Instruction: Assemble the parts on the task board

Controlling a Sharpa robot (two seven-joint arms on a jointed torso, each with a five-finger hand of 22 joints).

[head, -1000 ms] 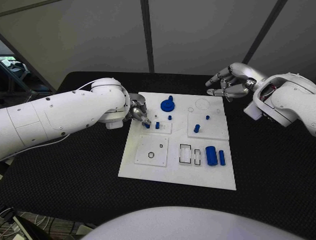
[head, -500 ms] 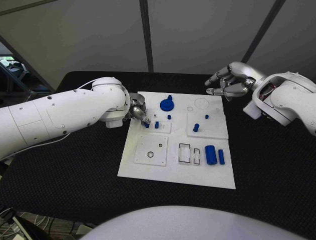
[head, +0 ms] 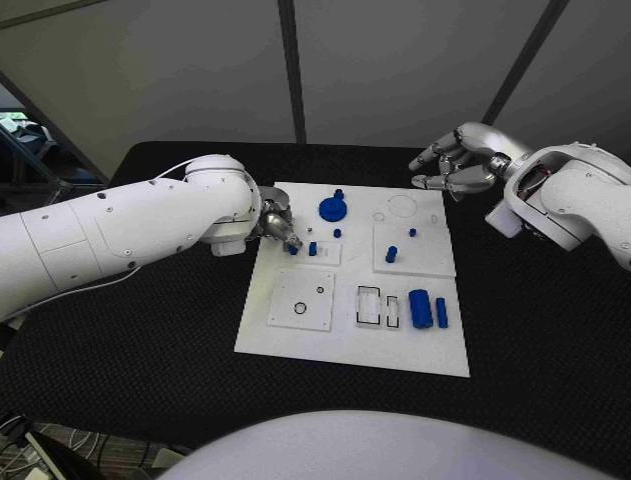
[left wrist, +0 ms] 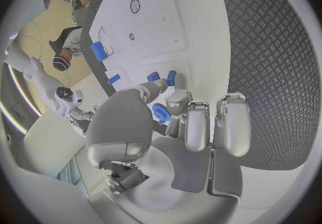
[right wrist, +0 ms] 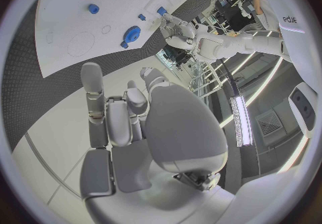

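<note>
Parts (head: 420, 310) lie scattered on the task board (head: 353, 345) mid-desk (head: 142, 340); the left hand (head: 278, 226) pinches a small peg (head: 291, 249) there. Left wrist view: fingertips (left wrist: 171, 79) touch it. Right hand (right wrist: 127, 127) hovers curled, empty.

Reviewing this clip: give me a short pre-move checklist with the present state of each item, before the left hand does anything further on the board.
1. Left hand at the task board, over its left edge: ok.
2. Left hand's fingers at the small blue peg: ok; firm grip: cannot tell.
3. Right hand off the board, above the black table, holding nothing: ok.
4. Blue gear on the board, apart from both hands: ok.
5. Two blue cylinders lying loose on the board, not yet assembled: not ok.
</note>
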